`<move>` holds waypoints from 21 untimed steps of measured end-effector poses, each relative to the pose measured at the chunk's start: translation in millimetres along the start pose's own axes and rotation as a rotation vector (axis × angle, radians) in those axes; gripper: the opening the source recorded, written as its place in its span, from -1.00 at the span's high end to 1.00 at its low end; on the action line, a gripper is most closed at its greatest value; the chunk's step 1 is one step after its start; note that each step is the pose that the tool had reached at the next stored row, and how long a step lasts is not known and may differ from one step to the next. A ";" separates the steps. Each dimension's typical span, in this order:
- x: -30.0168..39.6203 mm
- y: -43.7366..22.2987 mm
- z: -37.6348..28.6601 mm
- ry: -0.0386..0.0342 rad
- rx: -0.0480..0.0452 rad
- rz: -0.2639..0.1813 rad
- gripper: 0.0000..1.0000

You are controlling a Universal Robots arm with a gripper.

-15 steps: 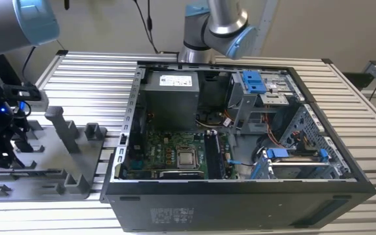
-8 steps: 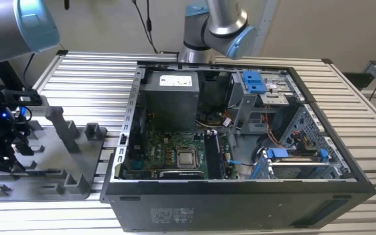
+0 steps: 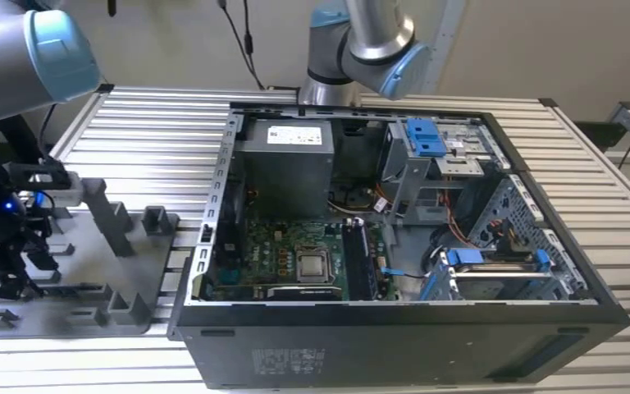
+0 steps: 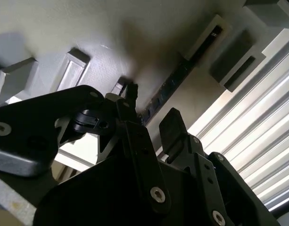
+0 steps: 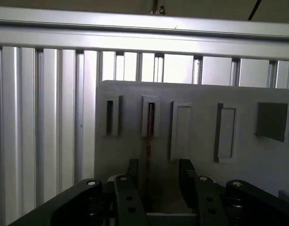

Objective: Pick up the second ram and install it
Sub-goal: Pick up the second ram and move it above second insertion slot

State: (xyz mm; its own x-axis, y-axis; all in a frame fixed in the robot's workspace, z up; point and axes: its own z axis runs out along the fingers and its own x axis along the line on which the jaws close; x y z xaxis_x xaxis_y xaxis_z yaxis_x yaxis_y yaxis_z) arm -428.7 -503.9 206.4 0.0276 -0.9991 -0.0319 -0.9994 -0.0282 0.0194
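Ram (image 5: 149, 141) upright in grey tray (image 5: 201, 94) slot, between spread jaws

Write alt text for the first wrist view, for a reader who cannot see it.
The end effector hangs open over the second ram, its two dark fingers on either side of the thin stick, which stands on edge in a slot of the light grey tray. Beyond the tray lies a ribbed metal table.
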 end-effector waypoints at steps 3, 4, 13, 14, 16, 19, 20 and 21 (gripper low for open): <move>4.9 0.0 3.1 0.0001 -0.0001 0.000 0.04; 5.7 0.1 4.5 0.0001 0.0002 0.000 0.04; 7.1 0.0 10.8 0.0004 0.0100 0.000 0.04; 7.1 0.0 10.8 0.0004 0.0100 0.000 0.04; 7.1 0.1 10.8 0.0006 0.0099 0.000 0.04; 7.1 0.1 10.8 0.0007 0.0099 0.000 0.04; 7.2 0.1 10.8 0.0008 0.0099 0.000 0.08; 7.2 0.1 10.8 0.0009 0.0099 0.000 0.21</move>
State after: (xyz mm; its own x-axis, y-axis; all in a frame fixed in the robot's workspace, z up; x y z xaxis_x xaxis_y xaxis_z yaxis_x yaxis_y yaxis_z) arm -428.8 -510.7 195.4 0.0279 -0.9991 -0.0311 -0.9996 -0.0282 0.0095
